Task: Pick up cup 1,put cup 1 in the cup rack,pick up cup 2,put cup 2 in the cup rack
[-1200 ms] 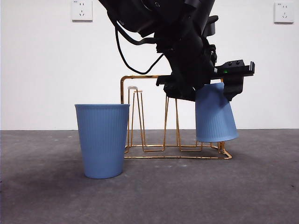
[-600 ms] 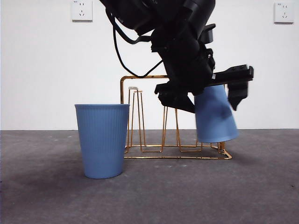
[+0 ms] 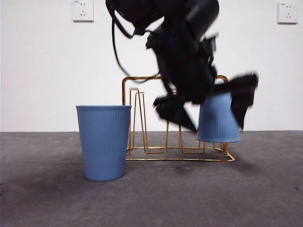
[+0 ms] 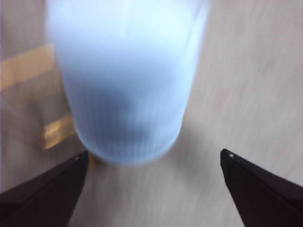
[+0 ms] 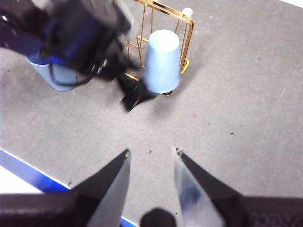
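Note:
Cup 1 (image 3: 218, 120), a blue ribbed tumbler, sits upside down over a prong at the right end of the gold wire cup rack (image 3: 142, 118). My left gripper (image 3: 210, 108) is open, with one blurred jaw on each side of the cup and clear of its wall. The left wrist view shows the cup (image 4: 125, 80) ahead of the left gripper (image 4: 152, 153), free between the spread jaws. Cup 2 (image 3: 103, 142) stands upright on the table to the left of the rack. My right gripper (image 5: 151, 152) hangs mostly closed and empty, well back from the rack (image 5: 182, 28) and cup 1 (image 5: 162, 61).
The dark grey table (image 3: 189, 198) runs to a white wall with two sockets. The left arm and its cable (image 3: 116, 42) hang over the middle of the rack. A blue strip (image 5: 28, 172) marks the table edge near the right gripper.
The left gripper's jaws have spread off cup 1 and the arm is moving, blurred. The cup has gone from tilted to straight on the rack. Cup 2 has not moved.

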Motion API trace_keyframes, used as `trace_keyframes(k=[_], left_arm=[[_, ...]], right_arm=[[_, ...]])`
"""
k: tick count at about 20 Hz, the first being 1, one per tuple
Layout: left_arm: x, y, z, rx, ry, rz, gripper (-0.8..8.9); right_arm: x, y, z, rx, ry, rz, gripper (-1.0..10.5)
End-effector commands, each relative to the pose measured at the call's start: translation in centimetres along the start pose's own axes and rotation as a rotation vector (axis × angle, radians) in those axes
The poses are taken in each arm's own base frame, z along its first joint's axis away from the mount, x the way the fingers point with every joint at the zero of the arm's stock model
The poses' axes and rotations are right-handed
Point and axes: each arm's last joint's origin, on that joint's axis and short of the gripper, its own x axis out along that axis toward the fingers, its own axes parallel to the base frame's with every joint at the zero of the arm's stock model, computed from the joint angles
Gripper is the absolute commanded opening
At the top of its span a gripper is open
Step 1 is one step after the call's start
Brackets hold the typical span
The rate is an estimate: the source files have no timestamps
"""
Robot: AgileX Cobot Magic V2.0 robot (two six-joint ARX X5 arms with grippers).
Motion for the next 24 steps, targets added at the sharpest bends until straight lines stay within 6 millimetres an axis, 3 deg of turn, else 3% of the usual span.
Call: trace_keyframes(k=[1,7,12,18,22,24], left_arm=[[0.0,0.2,-0.5,-0.023,0.04,-0.003,4.72],[-3.0,0.0,0.3,-0.033,0.089,-0.09,4.71],[-8.2,-1.3,1.4,-0.026,0.143,-0.33,4.7],[-19.3,-1.3,3.2,0.066,0.003,-0.453,4.7],[-27.6,0.7,2.8,0.107,-0.161,-0.344,4.7],[-31.2,1.8,1.8,0.111,-0.215,-0.271,4.7]], right_arm=[[0.2,0.0,-0.3,-0.015,0.029,-0.001,1.6],[0.2,0.0,-0.3,-0.015,0.028,0.0,1.6],[0.3,0.1,0.4,-0.002,-0.032,0.007,1.6],[2.8,1.1,3.0,0.022,-0.033,0.148,1.6],[6.9,2.3,5.9,0.019,-0.013,0.278,1.7],[9.9,3.1,7.5,0.019,0.011,0.339,2.7]])
